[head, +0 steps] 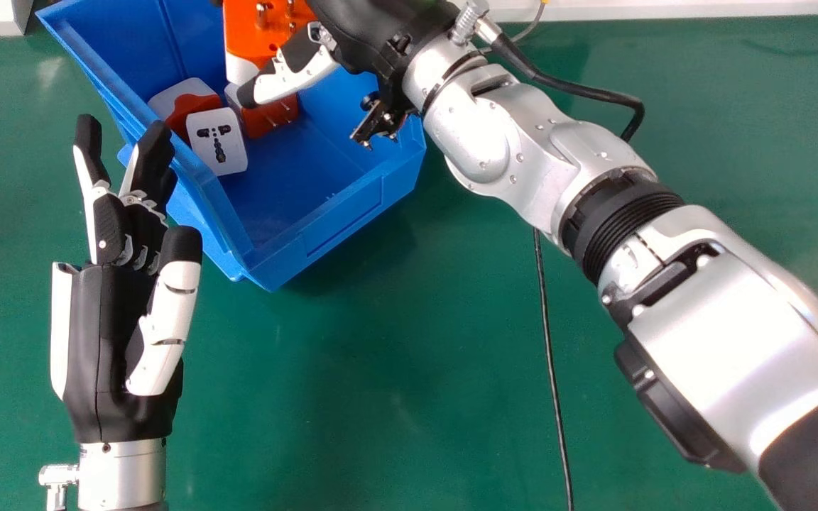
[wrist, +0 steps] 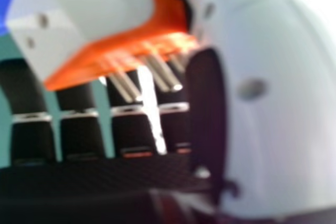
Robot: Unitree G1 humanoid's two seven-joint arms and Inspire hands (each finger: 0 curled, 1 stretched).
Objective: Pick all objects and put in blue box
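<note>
One black-and-white left hand, its fingers straight and slightly spread, is poised beside an open blue plastic box; should the box be nudged, its side rim could be caught on those fingertips. Inside, a white square socket adapter, a white-and-orange adapter and an orange adapter with metal pins are crowded toward one side, where a new arrival could be deflected or tipped. Above them, a white-and-orange plastic plug adapter appears to be pinched between the thumb and fingers of the black-and-white right hand; if the grip were loosened unevenly, its pins could be snagged on the fingers. Whether the left fingertips are touched by the box cannot be told. The loose adapters are partly overlapped by one another and the right thumb, while the box's far end and the held adapter's top are cut off in the head view.
</note>
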